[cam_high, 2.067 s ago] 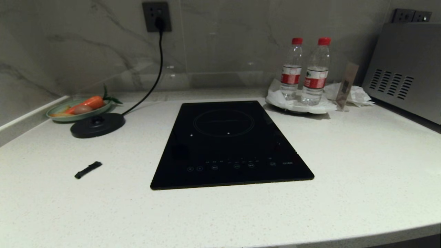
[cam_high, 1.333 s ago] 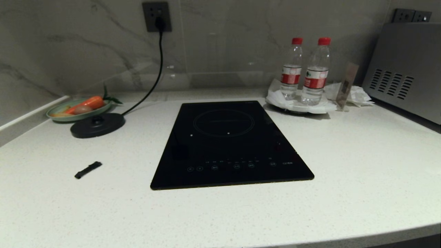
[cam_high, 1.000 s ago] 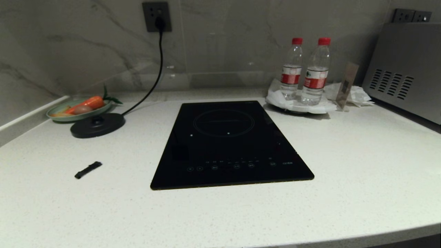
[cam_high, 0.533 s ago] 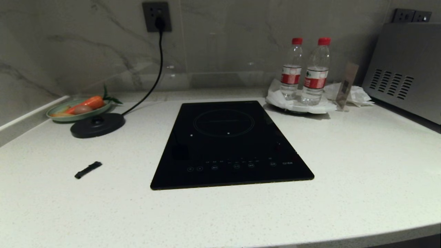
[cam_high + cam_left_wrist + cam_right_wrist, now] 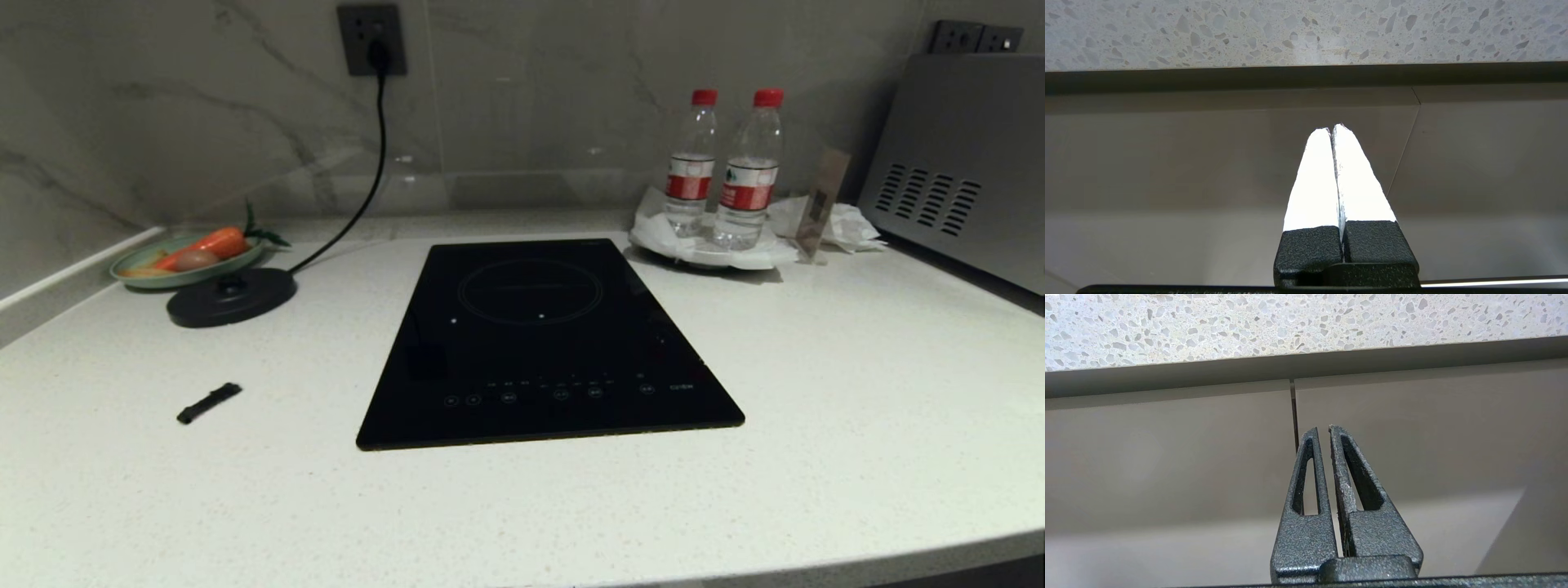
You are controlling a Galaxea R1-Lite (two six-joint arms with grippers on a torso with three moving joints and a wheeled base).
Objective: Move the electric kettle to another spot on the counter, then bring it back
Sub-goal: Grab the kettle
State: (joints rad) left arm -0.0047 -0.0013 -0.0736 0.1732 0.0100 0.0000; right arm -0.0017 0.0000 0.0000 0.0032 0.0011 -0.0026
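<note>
You see the white counter (image 5: 857,392) with a round black power base (image 5: 231,297) at its left and no kettle in any view, while your left gripper (image 5: 1333,130) and right gripper (image 5: 1323,430) hang clenched and empty below the counter's edge.

microwave (image 5: 963,163) cropped, hob icons (image 5: 563,392) illegible

The left gripper (image 5: 1333,128) has two tapering, wedge-shaped fingers (image 5: 1312,183) whose faces are bright white, set into blocky bases of rough-textured black. The right gripper (image 5: 1323,430) is dark grey with a grainy, speckled finish; each of its fingers (image 5: 1306,486) is a narrow triangle with a long slot cut through it, both rising from one broad base.
</note>
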